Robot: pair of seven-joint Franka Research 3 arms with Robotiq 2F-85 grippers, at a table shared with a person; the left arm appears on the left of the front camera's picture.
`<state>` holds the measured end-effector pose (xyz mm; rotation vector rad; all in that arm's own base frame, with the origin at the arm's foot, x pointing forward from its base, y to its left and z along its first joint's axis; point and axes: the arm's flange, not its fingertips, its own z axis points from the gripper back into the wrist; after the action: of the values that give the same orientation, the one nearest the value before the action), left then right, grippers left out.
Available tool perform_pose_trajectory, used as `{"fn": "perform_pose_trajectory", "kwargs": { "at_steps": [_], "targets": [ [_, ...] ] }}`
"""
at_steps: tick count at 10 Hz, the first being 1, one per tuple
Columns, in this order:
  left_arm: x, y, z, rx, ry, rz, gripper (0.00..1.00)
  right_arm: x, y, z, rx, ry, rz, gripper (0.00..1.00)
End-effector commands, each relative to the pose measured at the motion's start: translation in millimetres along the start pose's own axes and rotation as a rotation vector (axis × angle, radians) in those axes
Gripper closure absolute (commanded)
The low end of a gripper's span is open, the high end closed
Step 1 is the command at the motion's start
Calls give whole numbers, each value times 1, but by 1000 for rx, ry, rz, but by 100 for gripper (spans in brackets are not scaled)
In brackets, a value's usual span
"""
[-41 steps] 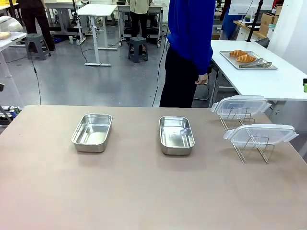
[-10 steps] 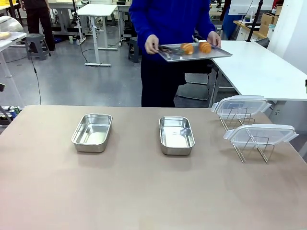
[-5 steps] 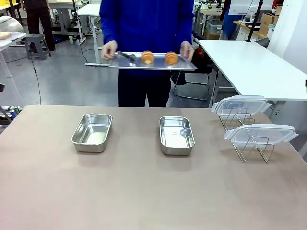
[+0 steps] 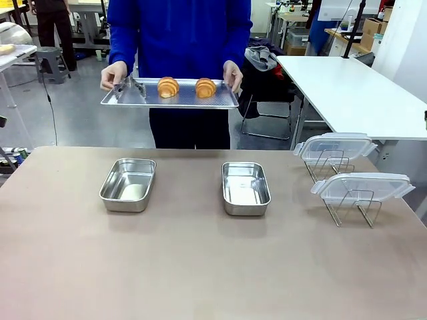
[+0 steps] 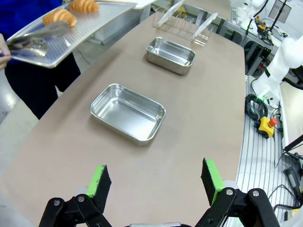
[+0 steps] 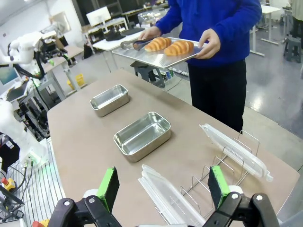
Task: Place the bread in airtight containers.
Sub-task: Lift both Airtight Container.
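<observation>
**Surface.** Beige table (image 4: pixel 200 267), matt, its near half bare.

**Room.** Open workshop with a grey floor. A grey stool (image 4: pixel 50 63) is seen far left and a long white side table (image 4: pixel 353 100) far right.

**On the table, left to right.**
- Left steel container (image 4: pixel 128 184): open, nothing inside.
- Right steel container (image 4: pixel 245 187): open, nothing inside, set well apart from the first.
- Wire rack (image 4: pixel 352 203): placed near the right edge. A rear clear lid (image 4: pixel 335 148) and a front clear lid (image 4: pixel 362 187) are propped in it.

**Beyond the far edge.**
- Perforated tray (image 4: pixel 170 100): held level by a person in a blue top, with one hand (image 4: pixel 113 73) at its left end and the other hand (image 4: pixel 232 73) at its right end.
- Tongs (image 4: pixel 127 87): laid at the tray's left end.
- Left croissant (image 4: pixel 168 87) and right croissant (image 4: pixel 205 87): set side by side mid-tray, apart. Neither is in a container.

**Grippers.**
- Left gripper (image 5: pixel 154 165): jaws spread wide, nothing held, poised above the table.
- Right gripper (image 6: pixel 164 170): jaws spread wide, nothing held, poised above the rack.

**Changes.**
- Half a second ago the tray was held farther right and higher.
- Four seconds ago it lay on the side table.
- The containers, rack and lids are unmoved.
</observation>
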<state>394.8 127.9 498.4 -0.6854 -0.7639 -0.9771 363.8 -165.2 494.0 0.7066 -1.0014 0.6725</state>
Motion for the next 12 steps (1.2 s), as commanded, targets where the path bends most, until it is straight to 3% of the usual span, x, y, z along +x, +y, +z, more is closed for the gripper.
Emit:
{"fn": "perform_pose_trajectory", "kwargs": {
  "at_steps": [1, 12],
  "targets": [
    [2, 2, 1, -7, -29, -19, 0, 4, -4, -1, 0, -29, 25, 0],
    [0, 0, 0, 0, 0, 0, 0, 0, 0, 0, 0, 0, 1, 0]
  ]
}}
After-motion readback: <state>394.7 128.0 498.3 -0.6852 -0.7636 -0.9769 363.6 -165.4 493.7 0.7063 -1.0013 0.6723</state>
